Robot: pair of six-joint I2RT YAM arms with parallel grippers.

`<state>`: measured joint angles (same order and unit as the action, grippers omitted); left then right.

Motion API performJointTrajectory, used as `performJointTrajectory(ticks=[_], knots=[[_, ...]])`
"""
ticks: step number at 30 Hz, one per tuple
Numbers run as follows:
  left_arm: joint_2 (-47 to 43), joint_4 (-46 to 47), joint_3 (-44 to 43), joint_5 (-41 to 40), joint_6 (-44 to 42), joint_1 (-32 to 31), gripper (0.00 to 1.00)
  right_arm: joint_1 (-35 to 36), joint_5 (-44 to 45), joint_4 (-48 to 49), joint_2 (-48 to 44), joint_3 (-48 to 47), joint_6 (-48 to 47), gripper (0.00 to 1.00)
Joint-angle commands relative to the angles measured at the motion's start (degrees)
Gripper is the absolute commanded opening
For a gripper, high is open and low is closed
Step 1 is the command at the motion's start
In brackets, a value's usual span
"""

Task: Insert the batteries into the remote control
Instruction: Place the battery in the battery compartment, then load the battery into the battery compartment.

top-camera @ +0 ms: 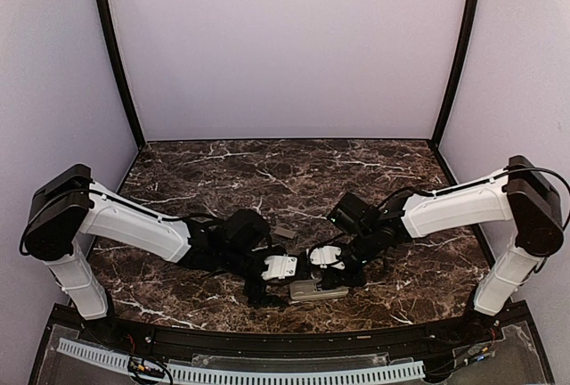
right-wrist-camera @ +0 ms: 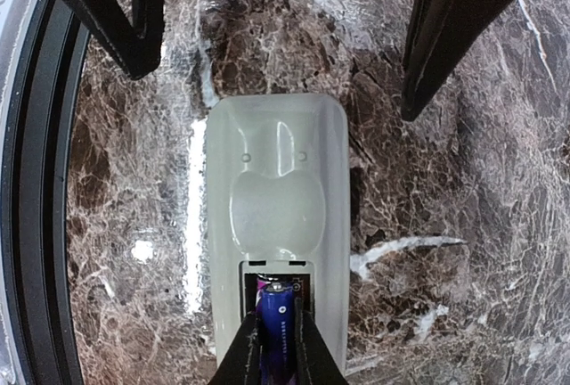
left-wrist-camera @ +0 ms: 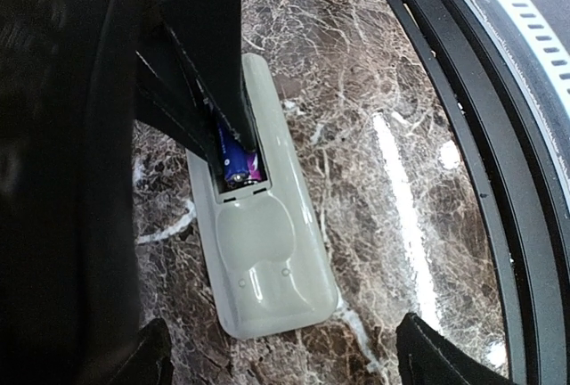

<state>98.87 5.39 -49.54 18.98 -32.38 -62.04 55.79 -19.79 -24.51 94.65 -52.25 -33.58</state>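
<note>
The remote control [left-wrist-camera: 267, 251] lies back up on the marble, its battery compartment open; it also shows in the top view [top-camera: 319, 292] and the right wrist view [right-wrist-camera: 276, 189]. My right gripper [right-wrist-camera: 278, 317] is shut on a blue-purple battery [right-wrist-camera: 278, 300], whose tip sits in the compartment. That battery [left-wrist-camera: 237, 162] shows under the right fingers [left-wrist-camera: 209, 55] in the left wrist view. I cannot tell whether a second battery lies beneath it. My left gripper [left-wrist-camera: 283, 336] is open, its fingers [right-wrist-camera: 134, 20] standing either side of the remote's closed end without touching it.
A small flat grey piece [top-camera: 281, 233] lies on the table behind the grippers. The table's black front rim [left-wrist-camera: 463, 91] and a white slotted strip [left-wrist-camera: 534, 20] run close to the remote. Both arms meet near the front middle of the table [top-camera: 267, 180].
</note>
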Motion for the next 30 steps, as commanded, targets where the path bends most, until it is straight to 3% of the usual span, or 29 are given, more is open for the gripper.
performJointTrajectory(ticks=[1, 13, 17, 18, 24, 30], knots=[[0.8, -1.71, 0.89, -0.62, 0.32, -0.89, 0.87, 1.15, 0.54, 1.55, -1.05, -0.97, 1.74, 0.14], [0.27, -2.0, 0.67, -1.04, 0.22, -0.9, 0.87, 1.02, -1.08, 1.2, -5.99, -1.71, 4.02, 0.22], [-0.62, -1.69, 0.46, -0.87, 1.23, -0.88, 0.86, -0.01, -0.59, 1.23, -8.31, -1.55, 9.69, 0.23], [-1.31, -0.99, 0.27, -0.49, 2.28, -0.84, 0.84, -1.72, 1.96, 2.27, -11.36, -1.93, 21.13, 0.23], [-0.92, -0.18, -0.8, 1.26, 4.58, -0.88, 0.7, -7.56, 4.21, -2.69, -18.01, -0.33, 56.36, 0.21], [0.69, -2.12, -1.72, -0.03, 3.71, -1.08, 0.79, -5.67, 4.29, -2.62, -25.0, 8.99, 78.84, 0.16]])
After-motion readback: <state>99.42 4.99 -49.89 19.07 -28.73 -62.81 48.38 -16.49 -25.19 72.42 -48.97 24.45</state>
